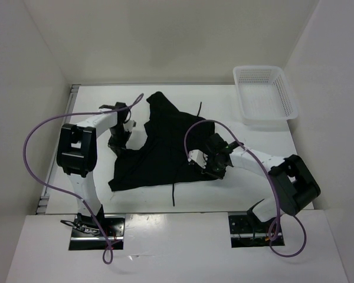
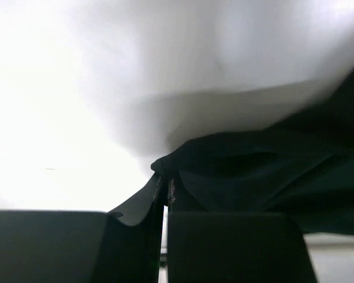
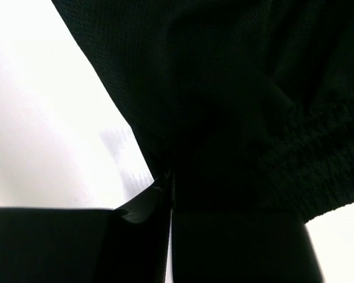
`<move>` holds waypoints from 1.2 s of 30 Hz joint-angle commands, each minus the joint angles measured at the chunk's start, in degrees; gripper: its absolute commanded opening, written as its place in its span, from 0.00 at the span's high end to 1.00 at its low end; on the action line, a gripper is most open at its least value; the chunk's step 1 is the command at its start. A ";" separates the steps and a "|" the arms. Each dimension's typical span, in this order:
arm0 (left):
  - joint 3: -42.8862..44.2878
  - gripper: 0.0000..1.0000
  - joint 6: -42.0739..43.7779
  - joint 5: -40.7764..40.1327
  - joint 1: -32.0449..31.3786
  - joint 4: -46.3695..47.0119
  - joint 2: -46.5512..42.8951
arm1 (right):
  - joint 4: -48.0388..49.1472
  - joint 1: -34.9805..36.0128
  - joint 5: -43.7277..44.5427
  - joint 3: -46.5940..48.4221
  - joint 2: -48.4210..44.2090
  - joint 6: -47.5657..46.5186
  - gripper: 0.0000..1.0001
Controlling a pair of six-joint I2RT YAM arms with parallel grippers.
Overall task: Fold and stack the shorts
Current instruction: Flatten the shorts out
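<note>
Holds the black shorts (image 1: 159, 147) from both sides: left gripper (image 1: 119, 147) pinched tight on a fold at the cloth's left edge, right gripper (image 1: 207, 168) clamped on fabric beside the gathered waistband. Has them spread rumpled mid-table (image 1: 224, 194), drawstring (image 1: 173, 196) trailing off the near hem, well apart from the white mesh basket (image 1: 264, 94).

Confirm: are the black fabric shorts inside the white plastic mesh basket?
No, the black fabric shorts lie on the table, apart from the white plastic mesh basket at far right.
</note>
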 commanded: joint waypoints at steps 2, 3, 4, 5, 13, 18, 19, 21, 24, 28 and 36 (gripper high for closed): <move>7.10 1.00 0.19 -10.06 3.52 4.92 -2.10 | 4.80 0.40 3.23 -0.33 0.74 -2.23 0.99; 7.10 1.00 0.19 -11.48 4.57 6.41 -1.14 | 4.82 0.92 4.02 -0.33 1.35 -2.23 0.99; 6.23 1.00 0.19 -12.63 5.10 6.42 -0.43 | 5.34 0.93 4.55 -0.85 1.36 -3.19 0.99; 5.61 1.00 0.19 -13.16 5.11 7.21 0.27 | 5.34 0.93 5.17 -1.38 1.36 -3.81 0.99; 9.28 0.43 0.19 -12.12 7.04 11.17 1.78 | -1.94 0.93 -1.58 11.48 0.30 3.20 0.65; 23.77 0.34 0.19 4.65 3.45 11.17 0.36 | -5.04 0.93 -10.10 26.28 0.30 11.73 0.56; 25.11 0.34 0.19 7.63 2.39 11.17 1.76 | -1.72 0.93 -10.12 28.74 0.30 13.31 0.54; 27.66 0.34 0.19 9.06 -0.25 9.33 6.50 | 3.03 -1.08 -10.12 31.21 1.96 19.54 0.53; 31.61 0.34 0.19 12.14 -1.31 7.13 12.83 | 9.89 -4.77 -10.65 32.89 8.37 27.28 0.53; 35.48 0.34 0.19 13.90 -3.24 7.21 19.24 | 17.81 -12.67 -5.48 35.43 15.67 31.95 0.48; 43.22 0.39 0.19 20.85 -3.86 8.53 24.62 | 20.28 -18.32 -2.83 43.00 28.51 30.37 0.48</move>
